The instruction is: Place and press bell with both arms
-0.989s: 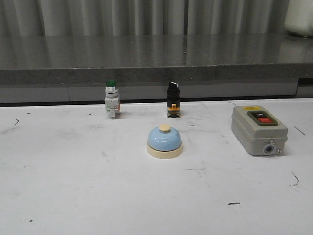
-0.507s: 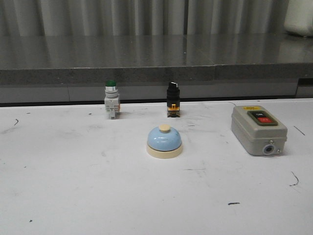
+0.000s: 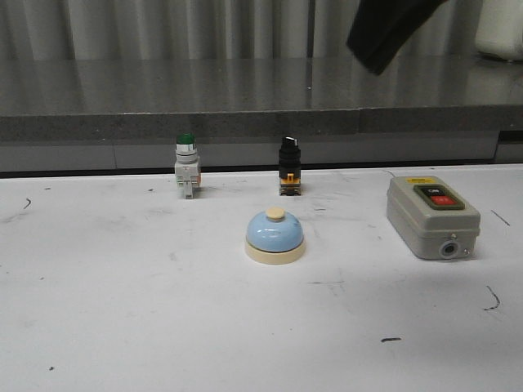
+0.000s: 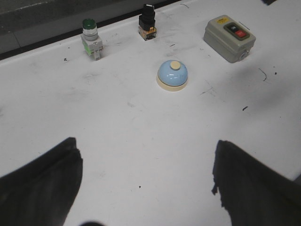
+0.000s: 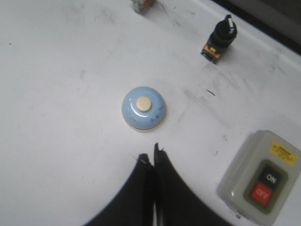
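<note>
Entering above bell (image 3: 275,236): right arm (image 3: 386,28).

A: Any writing you can read?
B: Only on the grey switch box (image 5: 257,176). Its black button (image 5: 270,177) says "ON" in white, and the red button (image 5: 260,192) says "OFF".
A: And the yellow label (image 5: 284,153) at the box's end?
B: Print too small to read.
</note>
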`<action>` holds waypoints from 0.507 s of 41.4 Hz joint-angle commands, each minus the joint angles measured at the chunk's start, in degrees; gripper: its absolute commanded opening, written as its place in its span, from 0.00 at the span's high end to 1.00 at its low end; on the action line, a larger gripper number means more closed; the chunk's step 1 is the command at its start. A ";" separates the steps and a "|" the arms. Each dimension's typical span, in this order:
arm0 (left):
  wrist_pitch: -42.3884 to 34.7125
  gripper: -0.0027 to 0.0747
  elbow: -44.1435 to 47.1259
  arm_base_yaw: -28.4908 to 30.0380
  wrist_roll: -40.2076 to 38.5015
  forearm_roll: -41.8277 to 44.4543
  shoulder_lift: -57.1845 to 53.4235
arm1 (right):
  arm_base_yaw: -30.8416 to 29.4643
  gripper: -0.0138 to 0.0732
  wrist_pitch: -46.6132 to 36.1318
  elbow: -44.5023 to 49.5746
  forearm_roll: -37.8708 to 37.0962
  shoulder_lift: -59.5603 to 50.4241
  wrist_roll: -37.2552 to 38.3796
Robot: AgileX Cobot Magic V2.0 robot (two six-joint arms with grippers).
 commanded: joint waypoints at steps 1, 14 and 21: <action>-3.89 0.25 -1.57 0.11 -0.48 -0.51 0.12 | 0.71 0.92 -1.81 -5.17 0.09 3.33 -0.44; -3.89 0.25 -1.57 0.11 -0.48 -0.51 0.12 | 0.76 0.92 -2.10 -15.23 0.09 19.93 -0.44; -3.89 0.25 -1.57 0.11 -0.48 -0.51 0.12 | 0.76 0.92 -5.89 -16.46 0.17 27.58 -0.44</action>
